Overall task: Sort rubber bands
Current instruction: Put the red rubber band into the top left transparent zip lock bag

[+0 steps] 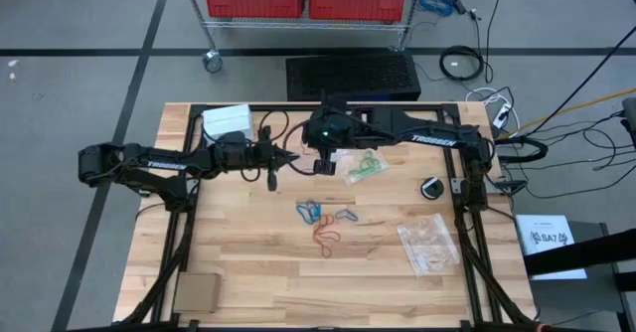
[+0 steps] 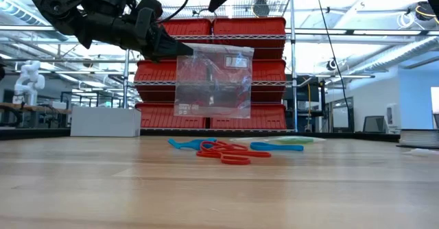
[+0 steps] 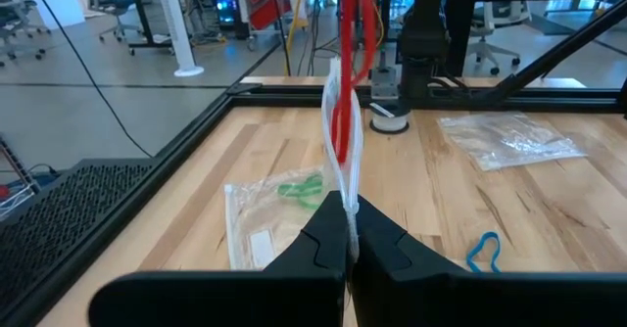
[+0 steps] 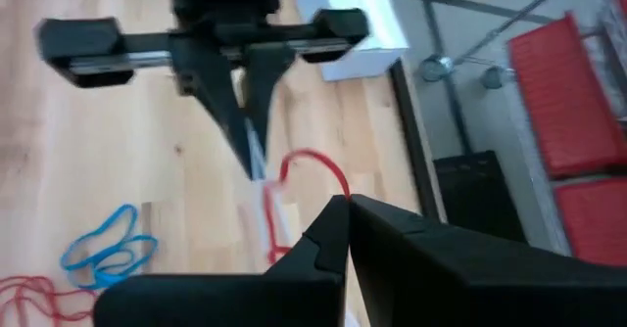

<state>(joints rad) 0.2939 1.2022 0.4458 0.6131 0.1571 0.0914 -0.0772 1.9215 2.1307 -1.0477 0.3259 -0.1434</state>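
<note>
Wooden tabletop [image 2: 219, 188] lay under your left gripper [image 2: 184, 49], clenched on a clear bag [image 2: 213, 81]; right gripper [image 4: 345, 203] pinched a red band [image 4: 315, 163]. Arms read "TROSSEN".

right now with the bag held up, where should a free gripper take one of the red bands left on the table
Probably the outer arc of the red bands, at the edge farthest from the blue bands, coming straight down. They lie flat in a loose tangle, so a loop sticking out to the open wood is likeliest to lift free.
</note>
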